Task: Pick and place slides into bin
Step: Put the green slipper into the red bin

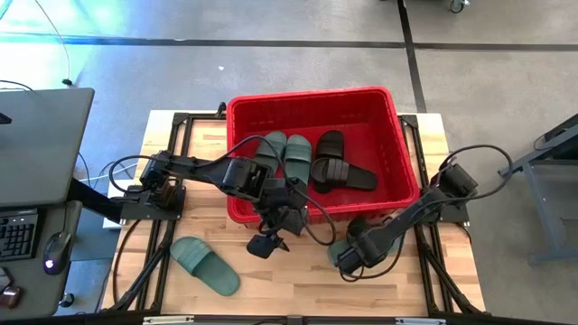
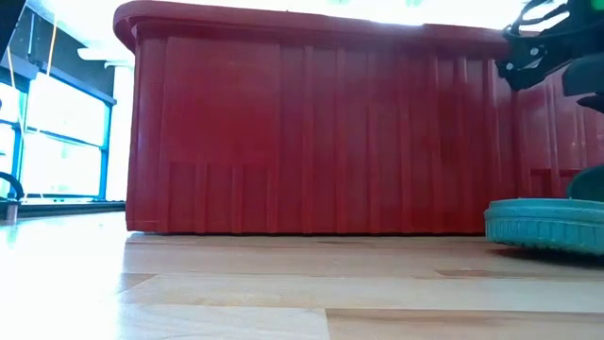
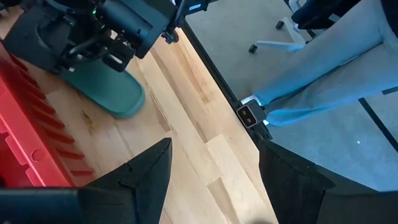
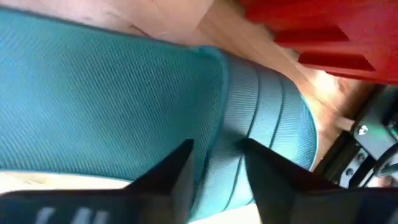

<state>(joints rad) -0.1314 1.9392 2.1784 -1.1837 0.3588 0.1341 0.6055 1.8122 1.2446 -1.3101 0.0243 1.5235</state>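
At the lower left of the high view I see one green slide [image 1: 205,265] alone on the table [image 1: 298,280]. In the middle, my left gripper [image 1: 268,242] hangs spread and empty. Behind it the red bin [image 1: 384,99] holds two green slides [image 1: 285,155] and two black ones [image 1: 336,164]. At the right, my right gripper [image 1: 346,264] covers a green slide [image 4: 112,106], fingers spread over its strap.

bin [image 1: 233,162] blocks table's far half | near-left: one slide [image 1: 204,264], bare wood around
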